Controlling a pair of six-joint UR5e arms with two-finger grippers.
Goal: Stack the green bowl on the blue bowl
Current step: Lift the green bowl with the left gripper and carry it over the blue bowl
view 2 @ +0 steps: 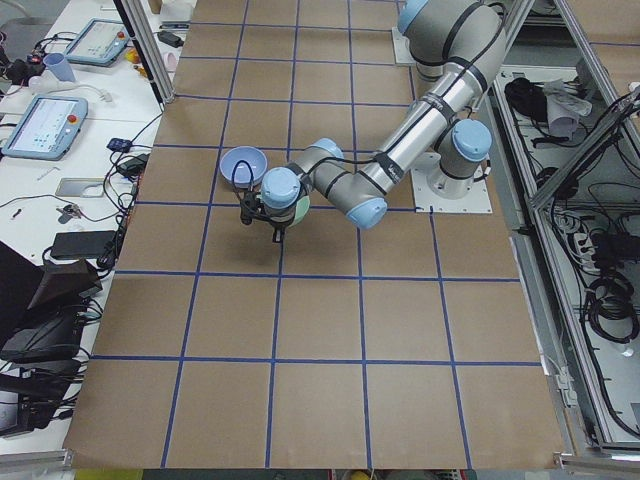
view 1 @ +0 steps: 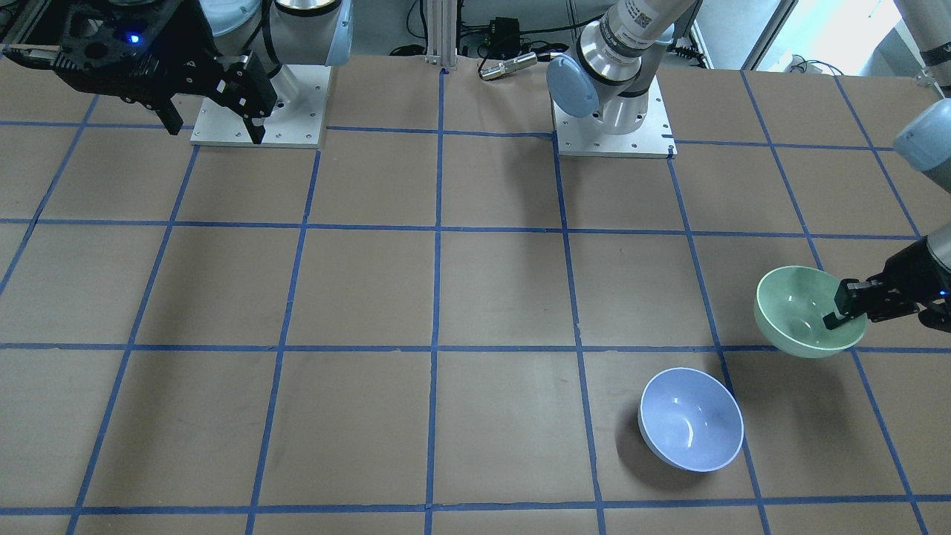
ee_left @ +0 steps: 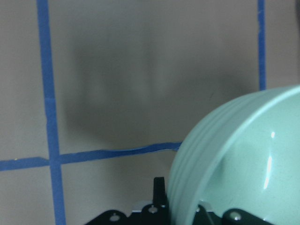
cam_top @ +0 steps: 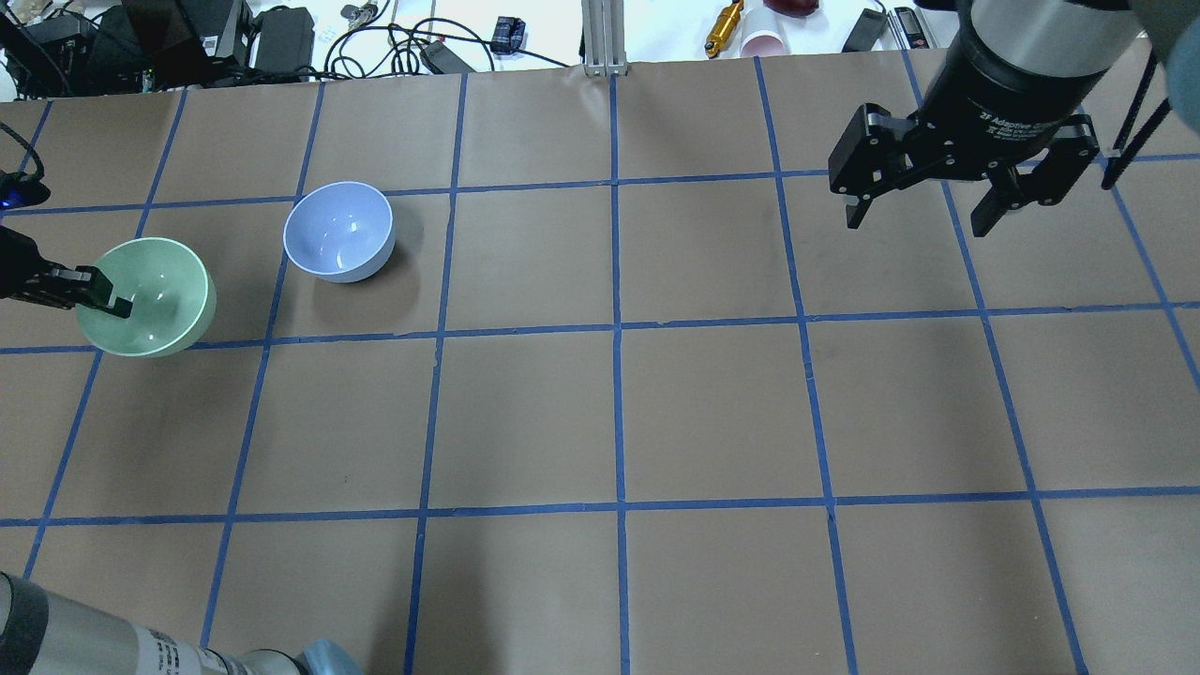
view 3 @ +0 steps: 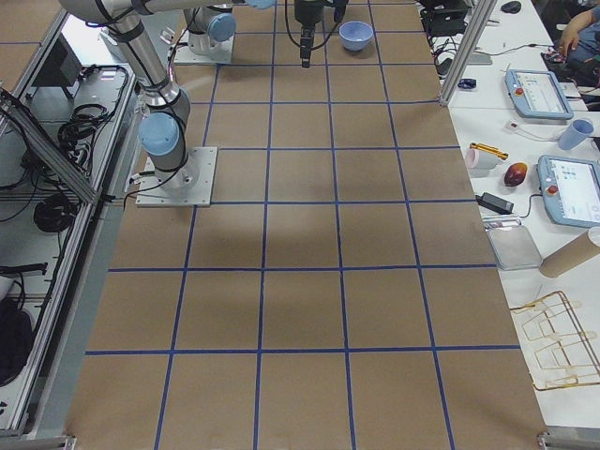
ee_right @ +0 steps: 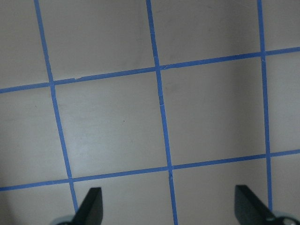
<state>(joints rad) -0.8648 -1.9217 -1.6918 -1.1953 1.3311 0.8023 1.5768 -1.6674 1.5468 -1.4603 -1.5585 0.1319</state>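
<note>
The green bowl [view 1: 795,308] is tilted, its rim pinched by my left gripper [view 1: 847,316], one finger inside and one outside. It appears a little above the table. It also shows in the overhead view [cam_top: 159,291] with the left gripper [cam_top: 111,300] on its left rim, and fills the lower right of the left wrist view [ee_left: 243,159]. The blue bowl [view 1: 691,420] stands upright on the table, apart from the green one, and shows in the overhead view [cam_top: 337,230]. My right gripper [cam_top: 923,211] is open and empty, high above the far right side.
The brown table [cam_top: 619,412] carries a grid of blue tape lines. Cables, a pink cup [cam_top: 764,42] and tools lie beyond its far edge. The two arm bases [view 1: 613,119] stand at the robot's side of the table.
</note>
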